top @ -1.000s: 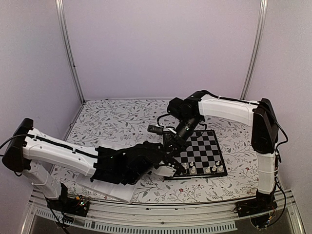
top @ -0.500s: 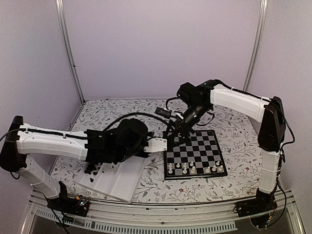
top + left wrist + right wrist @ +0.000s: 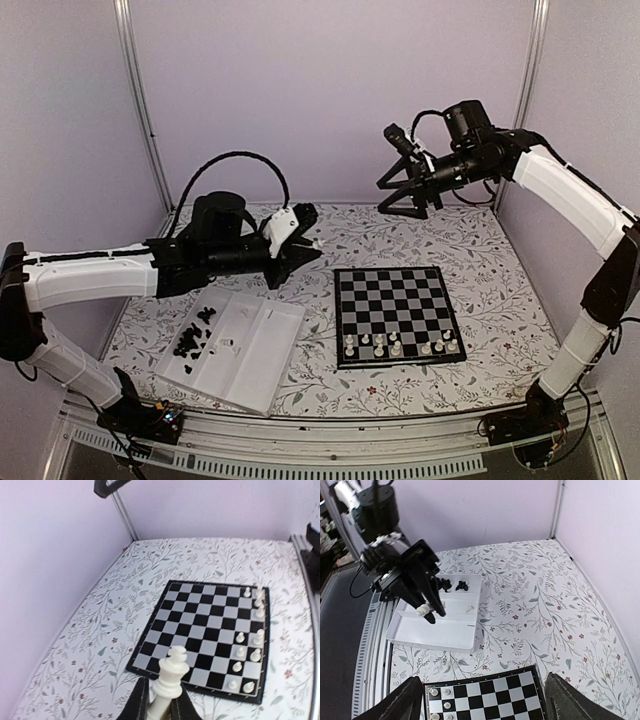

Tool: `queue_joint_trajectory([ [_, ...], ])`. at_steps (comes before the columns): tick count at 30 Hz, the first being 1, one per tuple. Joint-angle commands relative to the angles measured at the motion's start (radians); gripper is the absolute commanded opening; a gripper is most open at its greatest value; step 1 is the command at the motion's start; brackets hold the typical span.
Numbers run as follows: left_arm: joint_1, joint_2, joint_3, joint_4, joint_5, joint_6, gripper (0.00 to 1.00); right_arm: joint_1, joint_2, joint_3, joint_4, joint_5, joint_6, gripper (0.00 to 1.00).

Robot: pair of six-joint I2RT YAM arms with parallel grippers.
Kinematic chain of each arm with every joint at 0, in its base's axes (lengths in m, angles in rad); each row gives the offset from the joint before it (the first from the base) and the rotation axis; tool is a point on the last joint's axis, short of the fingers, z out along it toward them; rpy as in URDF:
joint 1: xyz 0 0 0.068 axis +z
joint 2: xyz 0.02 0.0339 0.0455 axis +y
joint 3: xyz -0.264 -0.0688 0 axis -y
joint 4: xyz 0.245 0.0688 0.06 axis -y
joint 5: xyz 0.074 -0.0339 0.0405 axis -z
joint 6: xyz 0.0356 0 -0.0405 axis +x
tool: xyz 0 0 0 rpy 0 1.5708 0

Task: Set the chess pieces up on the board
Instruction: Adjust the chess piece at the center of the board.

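Observation:
The board [image 3: 400,300] lies flat right of centre, with several cream-white chess pieces [image 3: 398,347] on its two near rows. My left gripper [image 3: 303,243] hovers left of the board, above the table, shut on a tall cream-white piece [image 3: 170,679] that stands up between its fingers [image 3: 139,705]. In the right wrist view the same gripper [image 3: 427,611] hangs over the tray. My right gripper [image 3: 402,192] is raised high over the back of the table, jaws wide open and holding nothing, looking down on the board [image 3: 485,700].
A white compartment tray [image 3: 250,360] sits at the near left, with several black pieces [image 3: 195,335] heaped in its left end. The floral table cloth [image 3: 470,250] surrounds the board. Metal frame posts [image 3: 140,100] stand at the back corners.
The right gripper has opened and swung up from the board's left edge to the back right. The left arm has pulled back left and risen, with the white piece in its jaws.

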Motion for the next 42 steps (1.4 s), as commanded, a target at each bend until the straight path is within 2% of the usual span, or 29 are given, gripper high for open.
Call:
queue_joint_trajectory([
  [1,0.058,0.006,-0.048,0.204,0.279,-0.208,0.12,0.127,0.033,-0.052,-0.010,0.000,-0.127,0.78],
  [3,0.076,0.009,-0.068,0.258,0.341,-0.254,0.13,0.191,0.003,-0.081,0.019,0.041,-0.162,0.73],
  [6,0.091,0.018,-0.077,0.291,0.399,-0.294,0.13,0.237,0.047,-0.024,-0.009,0.044,-0.165,0.57],
  [8,0.092,0.020,-0.080,0.291,0.413,-0.299,0.13,0.257,0.079,0.005,-0.006,0.028,-0.149,0.50],
  [14,0.094,0.023,-0.092,0.296,0.436,-0.313,0.14,0.317,0.145,0.061,0.032,0.083,-0.081,0.48],
  [25,0.093,0.032,-0.082,0.280,0.441,-0.320,0.15,0.324,0.172,0.084,0.038,0.051,-0.044,0.35],
  [30,0.094,0.045,-0.072,0.271,0.445,-0.330,0.15,0.328,0.148,0.085,0.014,-0.019,-0.078,0.38],
  [34,0.096,0.048,-0.068,0.264,0.444,-0.331,0.15,0.332,0.134,0.090,0.013,0.003,-0.078,0.39],
  [42,0.101,0.033,-0.076,0.277,0.443,-0.333,0.15,0.332,0.145,0.076,0.014,0.026,-0.072,0.27],
])
